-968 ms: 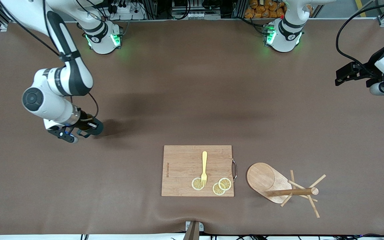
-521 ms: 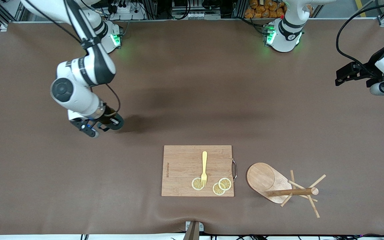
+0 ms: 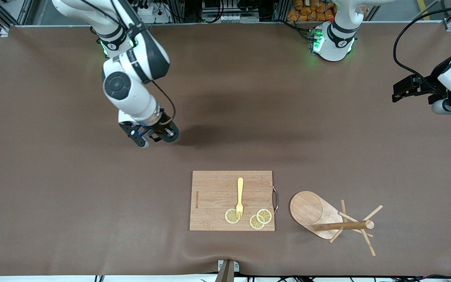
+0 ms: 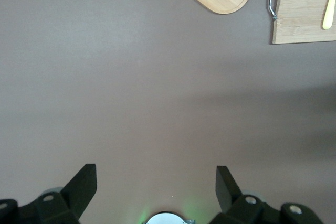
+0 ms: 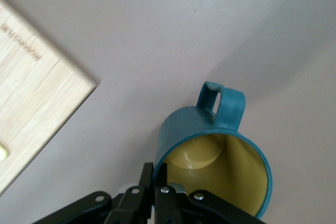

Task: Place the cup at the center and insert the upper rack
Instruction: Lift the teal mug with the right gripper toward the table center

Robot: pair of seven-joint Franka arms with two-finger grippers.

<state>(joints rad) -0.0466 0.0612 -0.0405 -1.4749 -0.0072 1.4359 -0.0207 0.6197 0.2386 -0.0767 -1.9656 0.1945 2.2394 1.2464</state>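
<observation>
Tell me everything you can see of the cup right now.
The cup is a small dark teal mug with a yellowish-olive inside and a small loop handle on its side. It looks glazed and empty. The right gripper holds it by the rim, one finger outside the wall, well above the bare table. In the front view it is mostly hidden under that gripper, toward the right arm's end and over a spot farther from the camera than the cutting board. Nothing else touches it.
</observation>
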